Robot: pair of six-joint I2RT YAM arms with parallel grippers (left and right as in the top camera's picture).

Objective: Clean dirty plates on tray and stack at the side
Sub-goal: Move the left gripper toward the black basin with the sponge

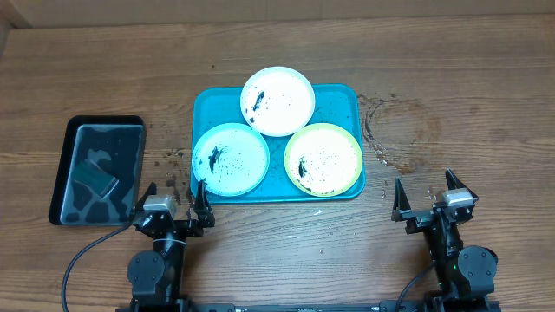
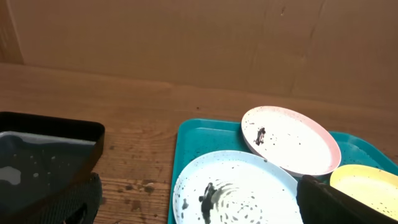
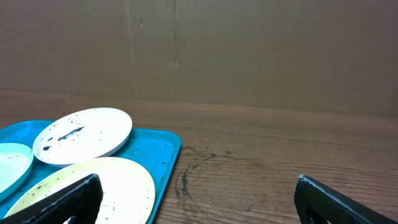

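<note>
Three dirty plates lie on the turquoise tray (image 1: 342,97): a white plate (image 1: 277,100) at the back, resting partly on the two others, a teal-rimmed plate (image 1: 231,158) front left and a yellow-green-rimmed plate (image 1: 323,159) front right. All carry dark specks and smears. My left gripper (image 1: 176,198) stands open near the tray's front left corner, with nothing between its fingers. My right gripper (image 1: 425,196) stands open over bare wood right of the tray. In the left wrist view the tray (image 2: 194,135) holds the teal-rimmed plate (image 2: 236,186), white plate (image 2: 289,140) and yellow-green plate (image 2: 367,183).
A black tray (image 1: 97,168) holding water and a dark sponge (image 1: 94,178) sits at the left. A dark ring stain (image 1: 401,130) marks the wood right of the turquoise tray. Cardboard walls stand behind the table.
</note>
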